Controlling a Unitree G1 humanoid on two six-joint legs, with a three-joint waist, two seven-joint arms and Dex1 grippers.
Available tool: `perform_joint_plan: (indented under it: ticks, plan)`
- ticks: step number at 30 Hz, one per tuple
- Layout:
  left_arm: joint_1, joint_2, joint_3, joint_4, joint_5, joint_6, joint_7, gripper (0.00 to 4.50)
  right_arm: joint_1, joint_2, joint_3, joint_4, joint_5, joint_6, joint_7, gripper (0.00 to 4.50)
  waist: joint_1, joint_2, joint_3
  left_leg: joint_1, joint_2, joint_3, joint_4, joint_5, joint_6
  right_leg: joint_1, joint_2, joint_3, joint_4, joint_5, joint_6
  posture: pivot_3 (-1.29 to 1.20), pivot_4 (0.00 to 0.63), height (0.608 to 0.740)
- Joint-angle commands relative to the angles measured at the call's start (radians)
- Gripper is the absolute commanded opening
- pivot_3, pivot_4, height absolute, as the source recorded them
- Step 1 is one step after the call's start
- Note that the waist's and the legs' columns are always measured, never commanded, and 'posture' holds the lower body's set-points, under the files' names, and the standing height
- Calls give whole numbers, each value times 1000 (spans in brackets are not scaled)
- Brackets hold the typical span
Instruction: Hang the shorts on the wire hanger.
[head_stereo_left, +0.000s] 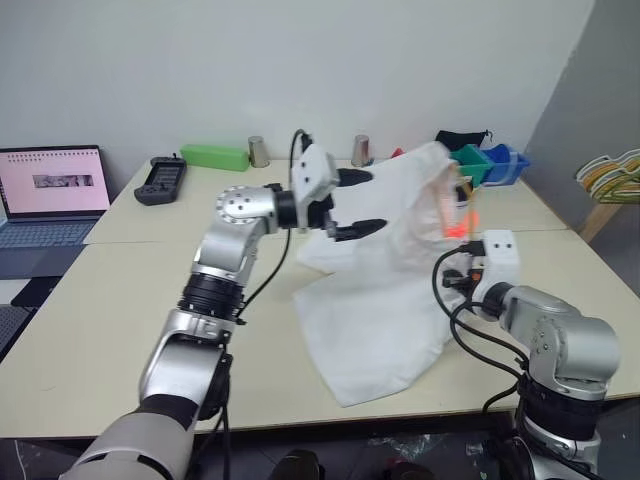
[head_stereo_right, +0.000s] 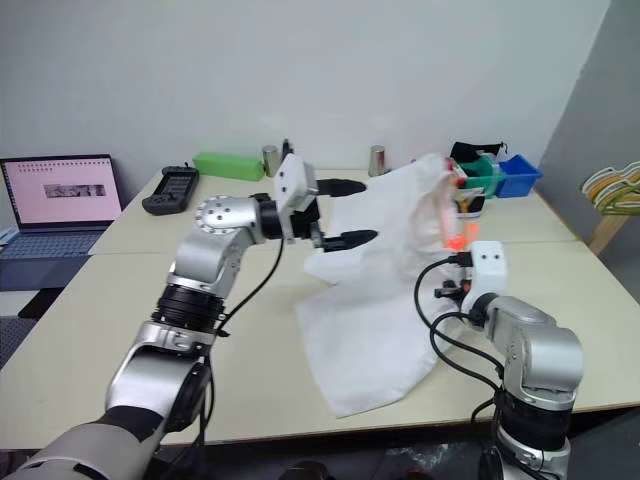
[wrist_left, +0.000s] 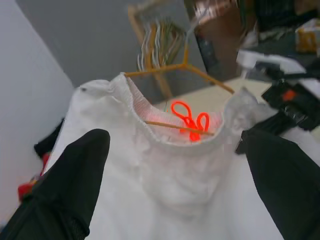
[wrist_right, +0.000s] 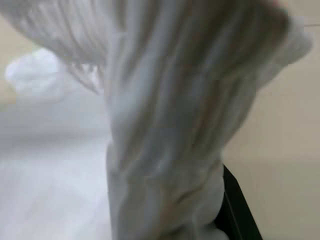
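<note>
Shorts (head_stereo_left: 385, 290) look light, limp, prone to sag: bunched in the clenched right end effector (head_stereo_left: 462, 262), waistband raised just ahead of the released left end effector (head_stereo_left: 352, 203) — grab waistband beside wire hanger (wrist_left: 181, 67).

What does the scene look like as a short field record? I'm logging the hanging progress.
shorts: white, raised at the waistband, lower part lying on the table
wire hanger: inside the waistband, hook end above it
left gripper: fingers open, beside the shorts, holding nothing
right gripper: shut on the shorts
hanging: not finished
</note>
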Motion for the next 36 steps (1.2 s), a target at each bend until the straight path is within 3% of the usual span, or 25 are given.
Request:
perform_joint_plan:
  ticks: [1,7,13,21,36]
  plan:
    - [-25,-82,-19,-44,-22,15,63,4490,-22,-18,-128,-83,-56,16,-93,0,-3,5,-3,1,0,0,0,0,0,0,0,0,0,0,0,131,0,740]
    - [-67,-217,-67,10,-6,-32,97,4490,-61,-69,-325,-50,-127,14,-199,0,-24,8,-5,1,0,2,-1,0,0,1,0,2,-1,0,0,80,0,740]
    - [-109,-288,-83,77,6,-91,107,4490,-62,-95,-400,-33,-153,41,-246,0,-60,18,-12,1,1,4,-3,0,0,2,1,4,-5,0,0,56,0,740]
    - [-172,-337,-90,174,15,-148,97,4490,-147,-229,-515,141,-180,-21,-313,0,-89,29,-18,4,1,15,-5,-1,2,1,9,16,-6,-1,2,51,0,740]
    - [-236,-369,-108,256,42,-206,51,4490,-391,-461,-631,570,-115,-153,-373,0,-103,31,-19,4,2,21,-5,-4,7,1,10,22,-7,-2,4,52,0,740]
